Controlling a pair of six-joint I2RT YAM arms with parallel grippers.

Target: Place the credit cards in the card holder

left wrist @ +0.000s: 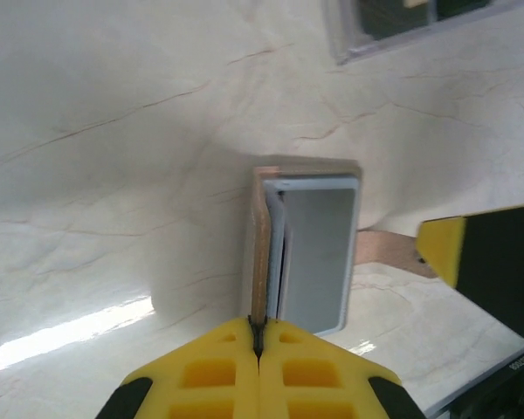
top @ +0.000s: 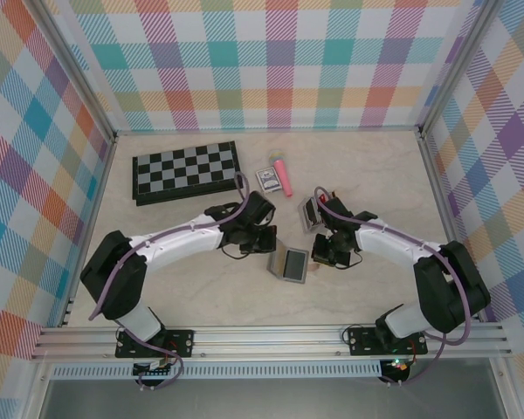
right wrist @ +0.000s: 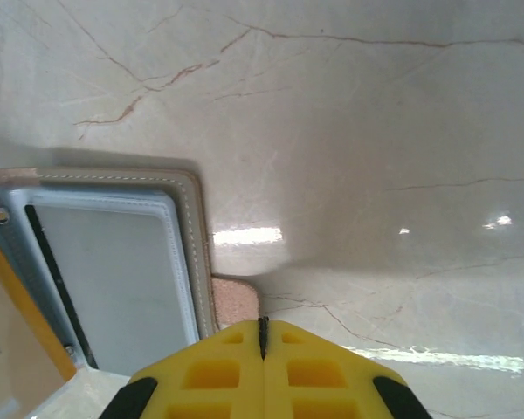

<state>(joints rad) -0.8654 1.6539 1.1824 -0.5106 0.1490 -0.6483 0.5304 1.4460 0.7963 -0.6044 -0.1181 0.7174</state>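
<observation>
The card holder [top: 292,264] lies open on the pale marbled surface [top: 201,292], in the middle of the near half, between my two arms. My left pincer [left wrist: 258,330] comes at it from the left, and its yellow fingers [left wrist: 210,371] are pressed together. The thin edge of the holder's tan cover runs straight into the seam between them, so I am pinching that cover flap. Just beyond my fingertips there, the grey window pocket [left wrist: 319,249] sits beside the flap, its long side in line with my fingers. My right pincer [right wrist: 262,327] is at the holder's right side, with its fingers closed flat against each other. A small tan tab [right wrist: 236,299] sticks out from the holder's stitched edge and ends right at my fingertips, a little left of the seam. I cannot tell whether the tab is caught between them or only touching. From above, the holder sits just near and right of my left pincer and just left of my right one. Well beyond, at the far left, lies a checkerboard [top: 186,171], with a small patterned box [top: 267,179] and a pink stick [top: 282,177] to its right.
</observation>
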